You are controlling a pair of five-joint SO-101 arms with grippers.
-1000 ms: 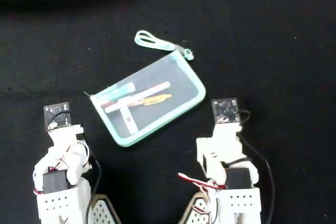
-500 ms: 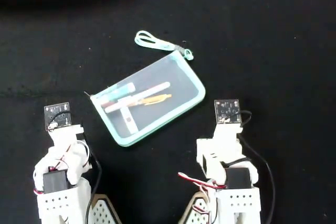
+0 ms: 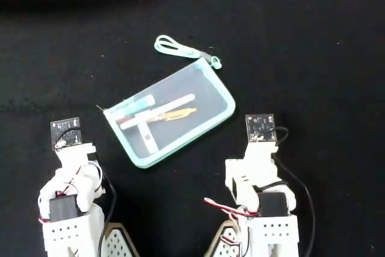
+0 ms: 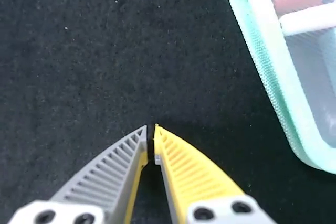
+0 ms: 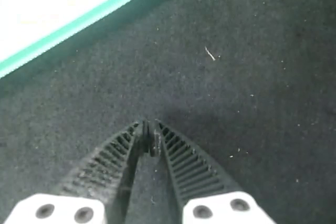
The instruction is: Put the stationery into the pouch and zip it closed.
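At the left, the left arm (image 3: 67, 173) sits low at the near edge of the black-clothed table (image 3: 319, 58), its wrist just beside the pouch's near-left corner but apart from it. The left gripper (image 4: 150, 141) points down at the cloth with its grey and yellow fingertips pressed together and nothing between them. A band of dark cloth separates those tips from the pouch's mint-green rim, which runs along one side of the left wrist view. The pouch (image 3: 180, 130) lies flat near the table's middle, between the two arms and a little farther out, turned at a slant with its far-right corner highest. The stationery (image 3: 157, 111) lies inside it, showing through the clear face: pale pens side by side, one orange piece and a short white piece crossing them. From the far-right corner a mint strap (image 3: 170, 45) loops out toward the back of the table, over a wide stretch of cloth. To the right, the right arm (image 3: 260, 173) stands near the pouch's right corner, not touching it. The right gripper (image 5: 149, 129) has its dark fingertips closed against each other above the cloth, the pouch's green edge well apart from them. Broad black cloth runs on to the table's right edge.
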